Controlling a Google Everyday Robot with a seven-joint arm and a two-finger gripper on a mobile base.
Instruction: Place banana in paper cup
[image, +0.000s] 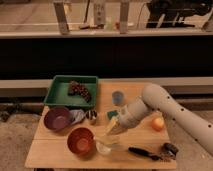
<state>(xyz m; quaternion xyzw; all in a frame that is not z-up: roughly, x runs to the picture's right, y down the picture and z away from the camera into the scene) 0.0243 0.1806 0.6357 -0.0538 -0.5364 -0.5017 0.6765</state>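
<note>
Hand (112, 136) above wooden table (50, 159) (dark wall (100, 56) behind).

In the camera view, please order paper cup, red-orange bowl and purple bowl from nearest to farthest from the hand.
The hand is at front centre.
1. paper cup, just below it.
2. red-orange bowl, front, image-left.
3. purple bowl, far image-left.

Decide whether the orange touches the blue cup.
Apart: the camera view shows the robot arm between orange and blue cup. The gripper hangs over the paper cup.
</note>
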